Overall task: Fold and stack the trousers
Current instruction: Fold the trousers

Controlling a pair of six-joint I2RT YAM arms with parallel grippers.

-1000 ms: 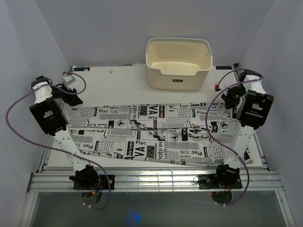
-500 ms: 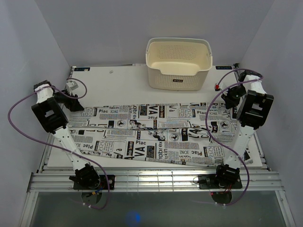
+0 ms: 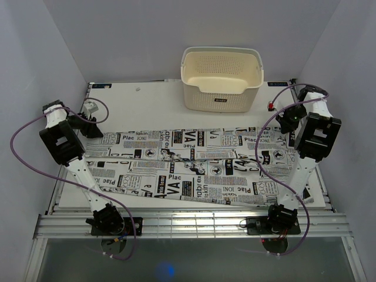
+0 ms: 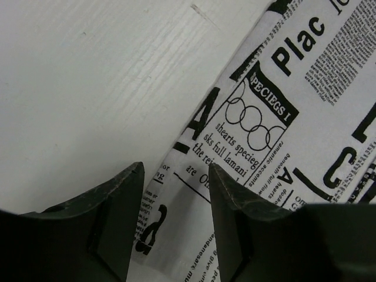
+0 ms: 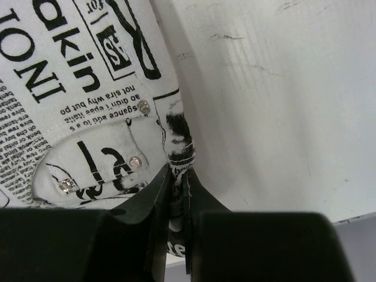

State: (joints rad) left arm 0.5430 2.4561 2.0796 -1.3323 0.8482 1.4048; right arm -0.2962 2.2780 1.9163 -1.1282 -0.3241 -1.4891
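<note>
We judge the step in hand to be taking hold of both far corners of the trousers (image 3: 188, 167), which lie spread lengthwise on the tabletop (image 3: 153, 103) from one arm to the other, in front of the cream basket (image 3: 222, 79) and apart from it. On the left, the left hand (image 4: 176, 182) is part open and holds nothing, its two fingers astride the hem corner with the cloth lying flat between them. To do this well we would bring it down until both fingertips meet the tabletop either side of the hem, then pinch on cloth, taking every layer there (we cannot tell how many lie at that corner). On the right, the right hand (image 5: 178, 176) is pinched tight on the folded edge of the waist end, beside a riveted pocket. That grip looks thin and close to the edge, so we would lift slowly and level with the left, lest the cloth slip or the fold run askew. As for writing, the left wrist view reads "Plac" and a boxed "SPECIEGS 1" above "shearts specieg". The overhead view gives "VA", "Plac", "abrex" and "IONI". The basket's small dark label is too small to read, and the right wrist view shows "akin" and "IONI" slanting steeply downward.
</note>
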